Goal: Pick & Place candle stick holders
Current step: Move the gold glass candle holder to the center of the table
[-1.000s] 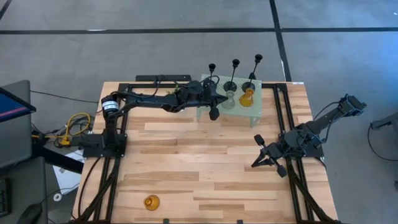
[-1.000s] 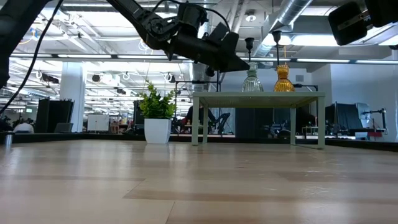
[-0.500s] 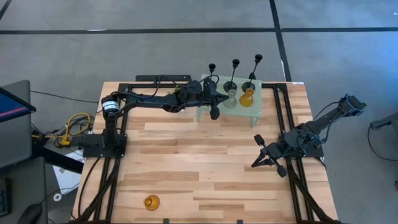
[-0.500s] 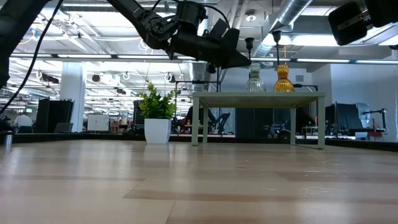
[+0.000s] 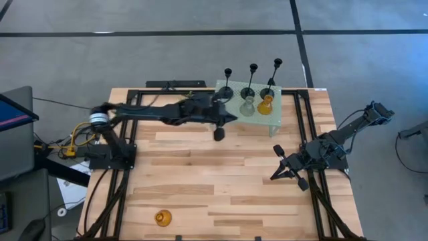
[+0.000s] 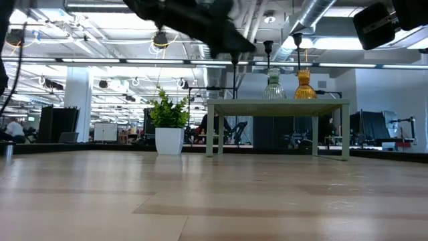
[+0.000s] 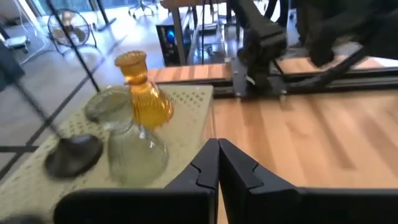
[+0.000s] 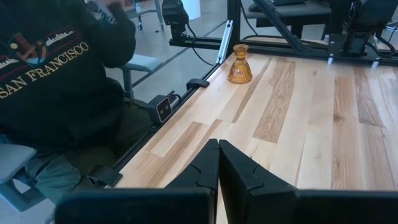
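- The left hand [image 5: 218, 134] hangs above the tabletop [image 5: 200, 181] just beside the pale green stand [image 5: 274, 119], at the stand's left front corner in the overhead view. Its fingers are clenched together and grasp nothing.
- In the low view the left arm is smeared into a dark blur above the stand, so its outline there is hard to make out.
- The right hand [image 5: 284, 171] rests over the tabletop well apart from the stand, toward the right rail. It is also clenched and empty.
- On the stand are three black candle holders [image 5: 252, 80] in a row along the back edge. A clear-grey glass holder [image 5: 247, 107] and an amber glass holder [image 5: 265, 104] stand side by side in front of them.
- In the left wrist view only one black holder's round base [image 7: 73, 154] shows whole; its stem is cut off at the picture's edge. The clear-grey holder partly covers the amber one.
- A second amber glass holder [image 5: 162, 217] stands alone on the tabletop, far from the stand, near the front left corner.
- A small potted plant [image 6: 168, 127] shows left of the stand in the low view; from overhead the left arm hides it.
- In the right wrist view a person [image 8: 56, 93] sits beside the tabletop, cut off by the frame. The dark sweatshirt reads "SAN FRANCISCO".
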Controlling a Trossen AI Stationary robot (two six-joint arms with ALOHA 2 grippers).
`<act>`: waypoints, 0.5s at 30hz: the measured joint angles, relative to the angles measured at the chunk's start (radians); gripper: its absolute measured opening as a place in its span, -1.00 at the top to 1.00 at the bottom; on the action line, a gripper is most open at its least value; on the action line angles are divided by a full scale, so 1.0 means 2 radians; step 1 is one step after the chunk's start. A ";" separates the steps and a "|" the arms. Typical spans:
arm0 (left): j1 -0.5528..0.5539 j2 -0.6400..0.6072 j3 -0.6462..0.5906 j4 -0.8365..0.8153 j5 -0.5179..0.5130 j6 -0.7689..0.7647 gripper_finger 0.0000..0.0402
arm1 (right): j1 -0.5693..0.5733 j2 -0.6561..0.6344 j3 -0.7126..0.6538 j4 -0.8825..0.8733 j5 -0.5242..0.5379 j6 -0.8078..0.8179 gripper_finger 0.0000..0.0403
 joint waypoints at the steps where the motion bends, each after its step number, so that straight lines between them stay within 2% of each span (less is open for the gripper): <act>1: -0.003 -0.024 -0.017 -0.007 0.000 0.000 0.99 | 0.000 0.000 0.000 0.000 0.001 0.000 1.00; 8: -0.051 -0.229 -0.189 -0.011 -0.001 -0.013 0.98 | -0.003 0.000 0.000 0.002 0.002 0.000 1.00; 13: -0.123 -0.382 -0.316 -0.012 -0.003 -0.053 0.98 | -0.023 0.000 0.000 0.005 0.002 0.000 1.00; 15: -0.160 -0.430 -0.354 -0.011 -0.024 -0.088 0.98 | -0.034 0.000 0.000 0.006 0.002 0.000 1.00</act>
